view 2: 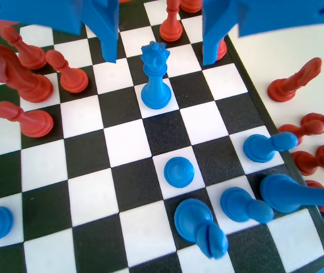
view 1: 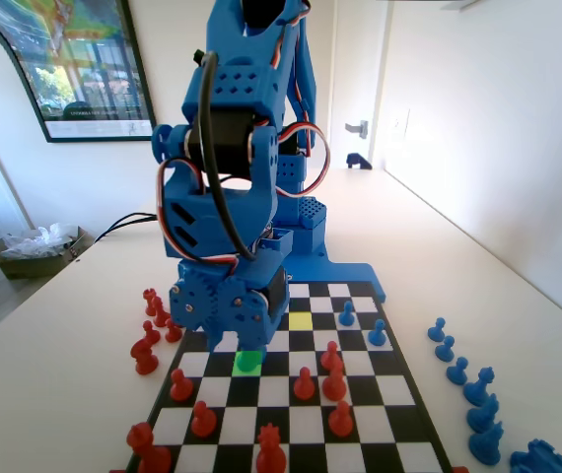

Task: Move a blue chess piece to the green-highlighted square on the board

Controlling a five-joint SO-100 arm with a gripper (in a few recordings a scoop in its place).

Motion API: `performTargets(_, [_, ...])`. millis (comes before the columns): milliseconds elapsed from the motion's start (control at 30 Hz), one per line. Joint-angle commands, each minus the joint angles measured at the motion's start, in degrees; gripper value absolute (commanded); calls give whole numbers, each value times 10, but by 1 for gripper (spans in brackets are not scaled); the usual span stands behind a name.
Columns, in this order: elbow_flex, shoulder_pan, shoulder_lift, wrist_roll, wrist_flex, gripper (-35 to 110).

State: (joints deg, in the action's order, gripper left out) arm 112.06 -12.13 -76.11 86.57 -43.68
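My gripper [view 2: 159, 42] hangs open astride the blue chess piece [view 2: 155, 77], which stands upright on a white square mid-board. I judge it placed; lifting straight up avoids tipping it

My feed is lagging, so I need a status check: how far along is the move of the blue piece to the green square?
Looks done: the yellow square is bare, and the pincer is low over the green-highlighted square. In hand: the blue chess piece stands upright between the open jaws, ungripped. Left: confirm it sits on green, which shows just below the pincer, then lift clear.
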Motion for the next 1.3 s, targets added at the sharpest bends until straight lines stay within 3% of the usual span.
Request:
performTargets(0, [-33, -1, -36, 12, -14, 19])
performTargets(367, [-61, 12, -102, 0, -102, 17])
performTargets(700, [-90, 23, -200, 19, -229, 1])
performTargets(1267, [-70, 83, -518, 71, -434, 1])
